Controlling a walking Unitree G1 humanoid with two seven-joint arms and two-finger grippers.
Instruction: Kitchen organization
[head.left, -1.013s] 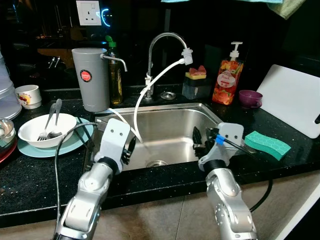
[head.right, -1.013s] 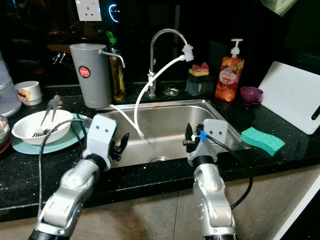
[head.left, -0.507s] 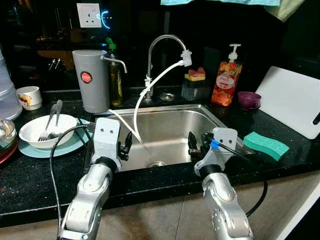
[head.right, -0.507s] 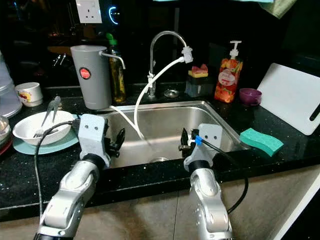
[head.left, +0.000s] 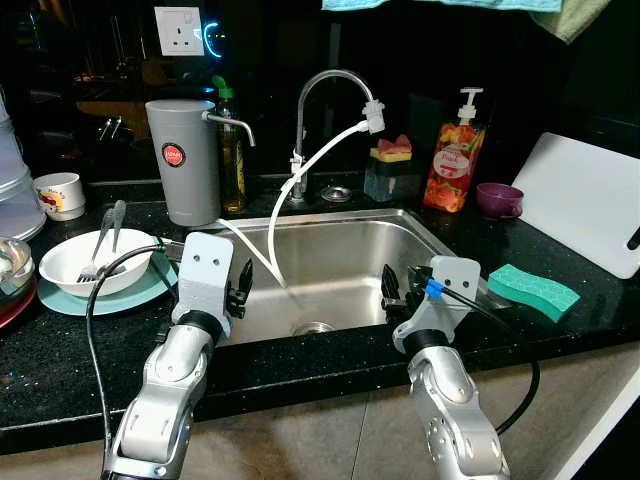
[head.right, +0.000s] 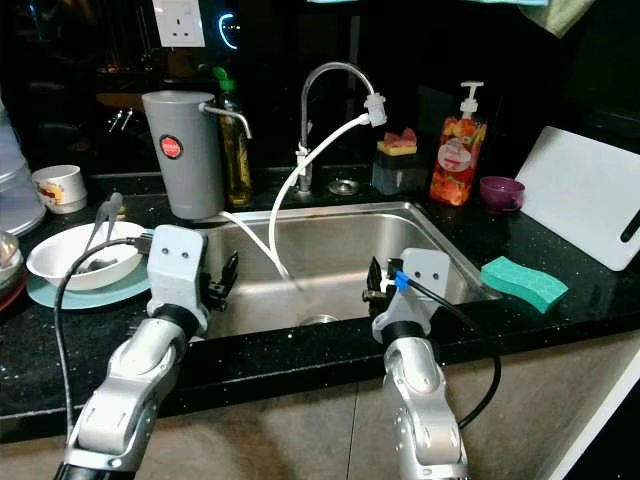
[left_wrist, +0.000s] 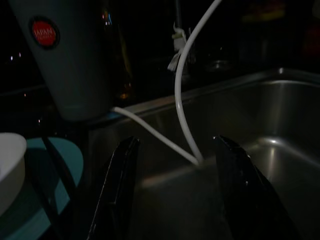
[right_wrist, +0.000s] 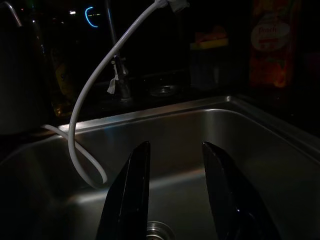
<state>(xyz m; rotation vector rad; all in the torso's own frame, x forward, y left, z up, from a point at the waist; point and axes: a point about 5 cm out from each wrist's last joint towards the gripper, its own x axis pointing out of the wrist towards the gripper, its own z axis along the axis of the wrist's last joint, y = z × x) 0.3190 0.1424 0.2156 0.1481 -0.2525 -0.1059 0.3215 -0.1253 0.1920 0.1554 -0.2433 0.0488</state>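
A white bowl (head.left: 75, 268) holding a fork and spoon (head.left: 105, 235) rests on a teal plate (head.left: 150, 285) at the left of the black counter. A green sponge (head.left: 533, 291) lies to the right of the steel sink (head.left: 345, 255). My left gripper (head.left: 241, 291) hovers at the sink's front left corner, close to the plate, open and holding nothing. In the left wrist view its fingers (left_wrist: 116, 200) frame the white hose (left_wrist: 182, 100). My right gripper (head.left: 391, 291) hangs over the sink's front right, open and bare, pointing into the basin (right_wrist: 200, 130).
A grey canister (head.left: 183, 160) with a spout, an oil bottle (head.left: 232, 150), a faucet (head.left: 320, 80), a soap dispenser (head.left: 448, 160), a purple cup (head.left: 498, 198) and a white cutting board (head.left: 585, 200) line the back. A white mug (head.left: 58, 193) stands far left.
My left gripper has slid leftward along the sink's front edge, closer to the teal plate. The right gripper has barely shifted. The view itself moved slightly.
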